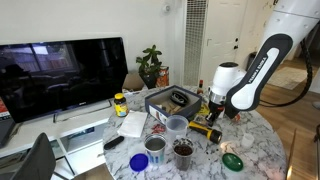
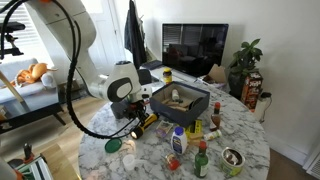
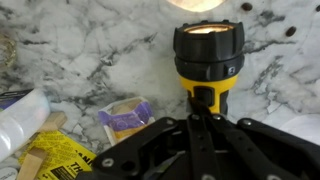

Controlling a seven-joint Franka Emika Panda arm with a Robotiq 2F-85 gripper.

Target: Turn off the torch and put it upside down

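The torch (image 3: 208, 60) lies on its side on the marble table (image 3: 90, 50), its yellow body toward me and its black head pointing away. Its lens glows and throws a bright patch on the marble ahead. My gripper (image 3: 205, 108) is shut, with both fingertips together on the black switch area on top of the yellow body. In both exterior views the torch (image 1: 206, 127) (image 2: 143, 124) lies under the gripper (image 1: 213, 114) (image 2: 133, 114) near the middle of the table.
A grey bin (image 1: 170, 98) (image 2: 181, 101) of items stands mid-table. Cups (image 1: 177, 124), bottles (image 2: 200, 160) and a yellow-lidded jar (image 1: 120, 103) stand around. A purple packet (image 3: 125, 115), a yellow packet (image 3: 50, 155) and a white bottle (image 3: 20, 115) lie left of the torch.
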